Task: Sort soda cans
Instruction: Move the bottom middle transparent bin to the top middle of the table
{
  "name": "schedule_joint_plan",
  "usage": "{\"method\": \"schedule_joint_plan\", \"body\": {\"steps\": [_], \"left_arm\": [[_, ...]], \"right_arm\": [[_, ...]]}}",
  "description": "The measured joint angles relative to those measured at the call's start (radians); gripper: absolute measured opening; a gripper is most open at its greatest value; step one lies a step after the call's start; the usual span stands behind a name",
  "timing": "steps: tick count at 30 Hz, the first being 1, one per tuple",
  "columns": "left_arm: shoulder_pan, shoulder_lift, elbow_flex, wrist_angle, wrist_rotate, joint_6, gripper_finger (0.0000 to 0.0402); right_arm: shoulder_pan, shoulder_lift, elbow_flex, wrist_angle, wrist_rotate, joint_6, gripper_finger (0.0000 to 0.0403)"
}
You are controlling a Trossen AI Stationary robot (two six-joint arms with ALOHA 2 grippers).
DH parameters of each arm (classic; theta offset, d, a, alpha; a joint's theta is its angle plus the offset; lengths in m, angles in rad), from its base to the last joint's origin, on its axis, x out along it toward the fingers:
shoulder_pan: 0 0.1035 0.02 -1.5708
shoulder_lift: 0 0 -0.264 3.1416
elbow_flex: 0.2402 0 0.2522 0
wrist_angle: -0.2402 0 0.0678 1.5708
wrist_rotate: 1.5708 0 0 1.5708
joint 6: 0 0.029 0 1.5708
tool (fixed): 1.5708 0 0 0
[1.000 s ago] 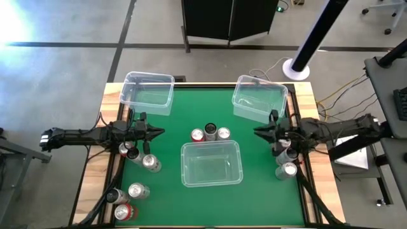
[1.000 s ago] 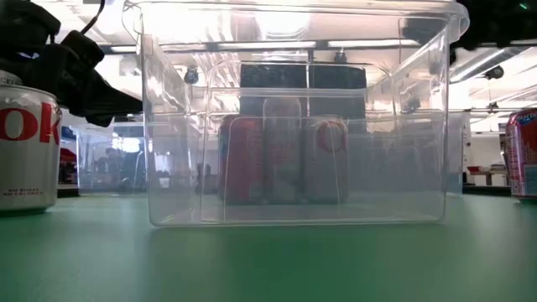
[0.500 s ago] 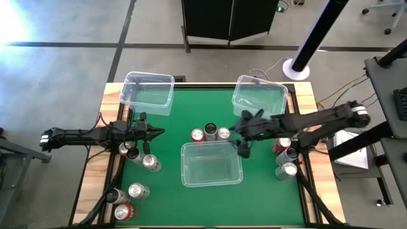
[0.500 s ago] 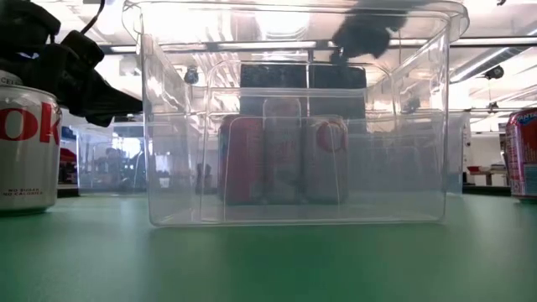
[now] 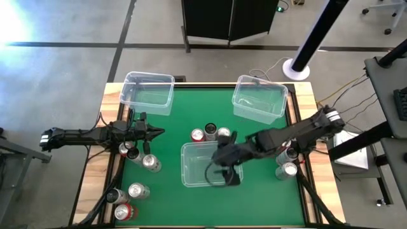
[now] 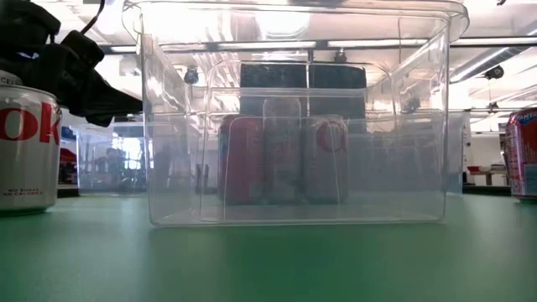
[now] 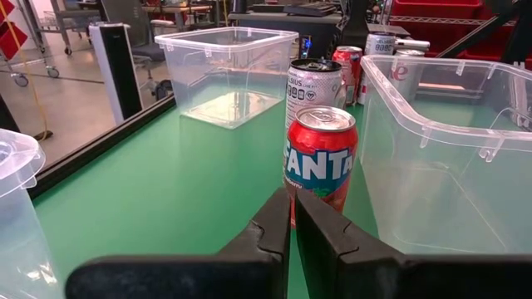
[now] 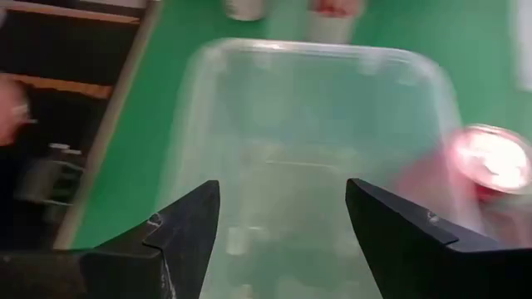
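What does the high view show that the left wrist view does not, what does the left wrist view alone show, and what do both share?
Only the high view shows the right gripper, open over the middle bin, and cans at the table's right edge. Only the left wrist view shows lettering: the nearest red can reads Fanta, just beyond the left gripper, whose fingers are shut with nothing between them. Both share the green table and clear bins.
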Motion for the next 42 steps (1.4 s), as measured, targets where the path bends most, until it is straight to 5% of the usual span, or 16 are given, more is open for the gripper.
{"method": "schedule_joint_plan", "body": {"steps": [10,14,25,31,39,42], "left_arm": [[0.0,0.0,0.0,0.0,0.0,0.0,0.0004],[0.0,0.0,0.0,0.0,0.0,0.0,0.0004],[0.0,0.0,0.0,0.0,0.0,0.0,0.0004],[0.0,0.0,0.0,0.003,0.0,0.0,0.0004],[0.0,0.0,0.0,0.017,0.001,0.0,0.0004],[0.0,0.0,0.0,0.016,0.003,-0.006,0.0004]], "right_arm": [[0.126,0.127,0.075,-0.009,0.047,0.215,0.0258],[0.147,0.159,0.075,-0.045,0.144,0.238,0.0253],[0.147,0.225,0.075,-0.037,0.145,0.29,0.0214],[0.147,0.244,0.075,-0.033,0.145,0.28,0.0162],[0.147,0.248,0.079,-0.028,0.127,0.226,0.0033],[0.154,0.239,0.112,-0.034,0.084,0.236,0.0025]]}}
